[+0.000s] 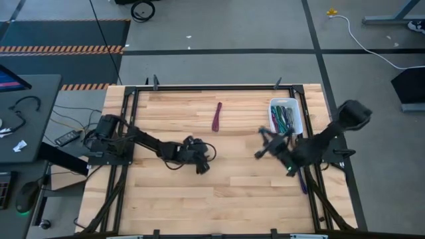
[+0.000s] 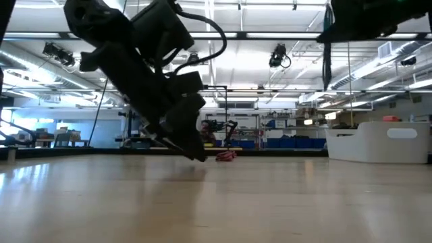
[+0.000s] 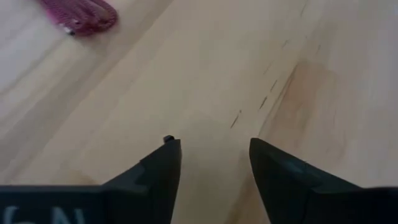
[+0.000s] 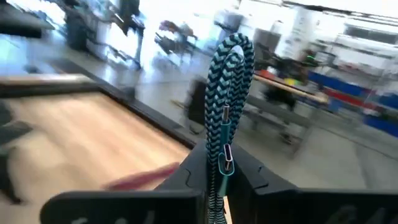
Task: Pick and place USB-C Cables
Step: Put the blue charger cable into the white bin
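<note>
From above, the right gripper (image 1: 265,143) hangs over the table's right middle, just short of the white bin (image 1: 297,118) at the far right edge, where several USB-C cables (image 1: 285,119) already lie; I'd guess it carries its load there, and the path looks open. One maroon cable (image 1: 216,116) lies alone on the bare wooden table (image 1: 166,192), well apart from both arms, and a purple strip (image 1: 303,180) sits by the right frame rail under the arm. The left gripper (image 1: 202,164) moves low near the centre. At table level, that dark arm fills the left, the maroon cable (image 2: 225,155) far behind it. The left wrist shows its jaws narrowly parted over bare wood, holding nothing. The right wrist shows the fingers closed on a folded teal cable (image 4: 227,99), its loop standing clear above them.
</note>
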